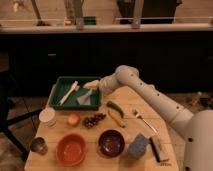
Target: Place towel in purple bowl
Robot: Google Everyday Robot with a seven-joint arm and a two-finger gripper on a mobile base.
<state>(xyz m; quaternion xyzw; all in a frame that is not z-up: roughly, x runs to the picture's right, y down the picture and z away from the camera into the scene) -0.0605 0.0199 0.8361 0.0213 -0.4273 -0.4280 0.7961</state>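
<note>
Dark cabinets backed the wooden worktop (128, 131), where the robot's claw (96, 86) hovered over the green tray (75, 79), spread wide and holding nothing, just beside the towel (85, 98) lying at the tray's near edge. The purple bowl (111, 142) sat well apart at the worktop's front, next to the orange bowl (70, 149). A shallow pinch could have let the thin cloth slip free in transit, and a trailing corner might have snagged the grapes (93, 120) between tray and bowl.
</note>
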